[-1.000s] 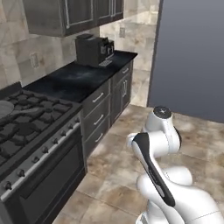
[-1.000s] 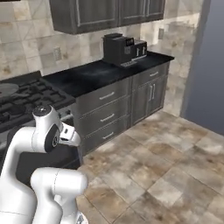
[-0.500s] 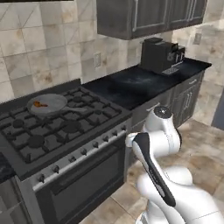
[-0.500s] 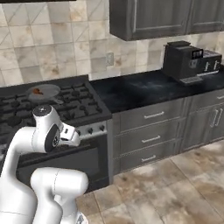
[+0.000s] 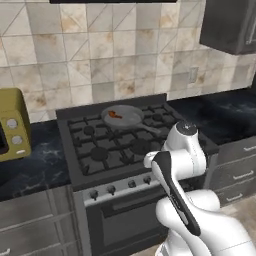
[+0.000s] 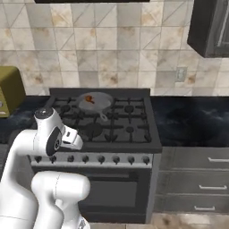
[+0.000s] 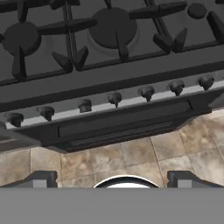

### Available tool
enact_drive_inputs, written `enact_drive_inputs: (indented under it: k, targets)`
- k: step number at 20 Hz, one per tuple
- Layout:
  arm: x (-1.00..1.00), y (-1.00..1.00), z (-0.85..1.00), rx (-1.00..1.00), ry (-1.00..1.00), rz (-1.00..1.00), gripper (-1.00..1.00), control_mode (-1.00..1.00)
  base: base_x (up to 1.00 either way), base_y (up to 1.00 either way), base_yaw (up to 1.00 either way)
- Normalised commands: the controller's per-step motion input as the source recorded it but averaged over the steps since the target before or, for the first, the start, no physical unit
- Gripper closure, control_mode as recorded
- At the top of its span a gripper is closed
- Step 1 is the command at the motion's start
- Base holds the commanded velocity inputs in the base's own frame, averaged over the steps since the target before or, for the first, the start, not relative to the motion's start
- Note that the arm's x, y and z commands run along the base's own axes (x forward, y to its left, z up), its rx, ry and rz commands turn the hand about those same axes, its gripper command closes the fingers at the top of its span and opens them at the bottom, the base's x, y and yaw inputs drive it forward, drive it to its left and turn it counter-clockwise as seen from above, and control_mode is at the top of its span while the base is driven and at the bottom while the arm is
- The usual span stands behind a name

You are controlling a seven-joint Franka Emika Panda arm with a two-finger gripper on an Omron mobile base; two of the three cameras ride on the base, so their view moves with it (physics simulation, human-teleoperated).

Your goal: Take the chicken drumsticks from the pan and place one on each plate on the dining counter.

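The grey pan [image 5: 123,116] [image 6: 95,101] sits on a back burner of the black stove [image 5: 120,147], its handle pointing toward the front right. An orange-red spot inside it is the chicken drumsticks [image 5: 114,115] [image 6: 89,99], too small to tell apart. My arm is folded close to the base, in front of the stove. In the hand view my gripper [image 7: 113,180] is open with nothing between its fingertips [image 7: 42,179], hanging over the floor before the oven door, well short of the pan. The plates and the dining counter are out of view.
A row of knobs [image 7: 114,99] and the oven handle [image 7: 124,123] line the stove front. A yellow-green appliance [image 5: 13,131] [image 6: 10,89] stands on the counter to the left. Black countertop [image 6: 193,120] with drawers runs right, under a dark wall cabinet [image 6: 210,27].
The whole picture has shifted: the base has moved, so the stove and pan now lie straight ahead and the coffee machine has left the views. The folded arm and open gripper hold the same pose.
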Motion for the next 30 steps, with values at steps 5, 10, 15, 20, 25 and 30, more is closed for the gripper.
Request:
enact_drive_inputs:
  k: [5,10,15,20,25,30]
  targets:
    - [0.0,0.0,0.0,0.0,0.0,0.0,-1.0,1.0,0.52,0.0,0.3]
    - [0.0,0.0,0.0,0.0,0.0,0.0,-1.0,1.0,0.57,-0.04,0.03]
    - [0.0,0.0,0.0,0.0,0.0,0.0,-1.0,1.0,0.45,-0.04,0.0]
    - [0.0,0.0,0.0,0.0,0.0,0.0,-1.0,1.0,0.5,0.0,0.0]
    - [0.0,0.0,0.0,0.0,0.0,0.0,-1.0,1.0,0.09,0.0,0.0]
    - [0.0,0.0,0.0,0.0,0.0,0.0,-1.0,1.0,0.0,0.0,0.0]
